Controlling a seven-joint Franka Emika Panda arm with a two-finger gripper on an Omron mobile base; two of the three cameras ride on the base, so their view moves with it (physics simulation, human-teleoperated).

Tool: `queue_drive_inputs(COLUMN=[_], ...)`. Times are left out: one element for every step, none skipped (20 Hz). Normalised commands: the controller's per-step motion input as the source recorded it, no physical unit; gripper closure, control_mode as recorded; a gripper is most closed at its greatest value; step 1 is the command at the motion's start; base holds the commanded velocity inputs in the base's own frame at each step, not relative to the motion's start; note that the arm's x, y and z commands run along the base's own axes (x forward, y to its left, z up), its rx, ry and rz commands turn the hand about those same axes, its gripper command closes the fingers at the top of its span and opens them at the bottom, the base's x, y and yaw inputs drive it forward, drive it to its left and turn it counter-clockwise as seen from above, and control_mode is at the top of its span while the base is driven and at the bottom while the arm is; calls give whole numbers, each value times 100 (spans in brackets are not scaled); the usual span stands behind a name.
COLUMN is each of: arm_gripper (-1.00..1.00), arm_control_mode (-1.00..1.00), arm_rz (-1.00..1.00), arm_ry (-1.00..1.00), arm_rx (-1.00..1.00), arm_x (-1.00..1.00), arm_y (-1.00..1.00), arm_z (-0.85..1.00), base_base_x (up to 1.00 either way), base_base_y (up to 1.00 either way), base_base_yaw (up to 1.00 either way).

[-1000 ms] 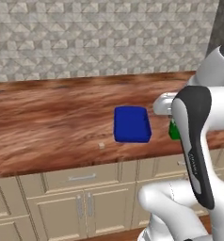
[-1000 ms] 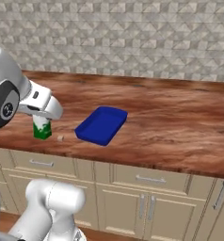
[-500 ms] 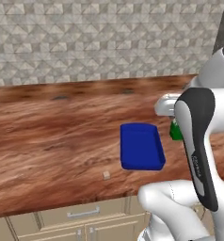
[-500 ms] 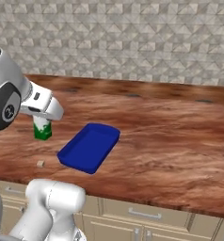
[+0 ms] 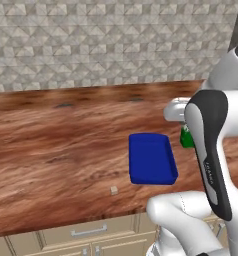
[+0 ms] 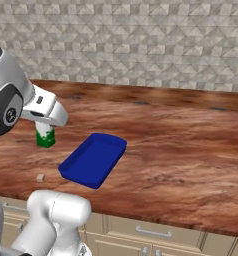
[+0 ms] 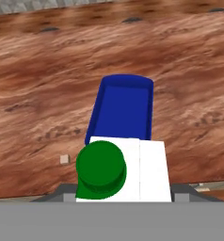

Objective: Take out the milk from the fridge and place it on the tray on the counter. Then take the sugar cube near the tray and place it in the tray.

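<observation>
Jaws (image 7: 118,200): closed on milk (image 7: 121,172), carton held above bench (image 6: 181,135), green cap up.
Tray (image 7: 123,110): blue, flat on bench, just ahead of jaws, nothing in it.
Sugar cube (image 7: 64,159): on bench beside tray's near corner, off to one side of jaws, apart from tray.

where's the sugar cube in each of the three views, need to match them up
Left base view: the sugar cube lies low and centre, left of the tray's near corner.
Right base view: low on the left, left of the tray's near end, below the milk.
Hand view: lower left, just left of the milk's green top.
Shared landmark: the blue tray on the counter; the cube sits apart from it on bare wood.
</observation>
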Motion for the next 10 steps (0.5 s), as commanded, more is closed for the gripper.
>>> queue_drive_inputs(arm_gripper=[100, 100, 100, 100, 100, 100, 100, 100, 100, 100], arm_control_mode=[100, 100, 100, 100, 100, 100, 100, 100, 100, 100], arm_rz=[0, 0, 0, 0, 0, 0, 0, 0, 0, 0], arm_ry=[0, 0, 0, 0, 0, 0, 0, 0, 0, 0], arm_rx=[0, 0, 0, 0, 0, 0, 0, 0, 0, 0], arm_x=[0, 0, 0, 0, 0, 0, 0, 0, 0, 0], arm_y=[0, 0, 0, 0, 0, 0, 0, 0, 0, 0], arm_z=[0, 0, 0, 0, 0, 0, 0, 0, 0, 0], base_base_x=[0, -1, -4, 0, 0, 0, 0, 0, 0, 4], base_base_y=[0, 0, 0, 0, 0, 0, 0, 0, 0, 0], base_base_yaw=[0, 5, 6, 4, 0, 0, 0, 0, 0, 0])
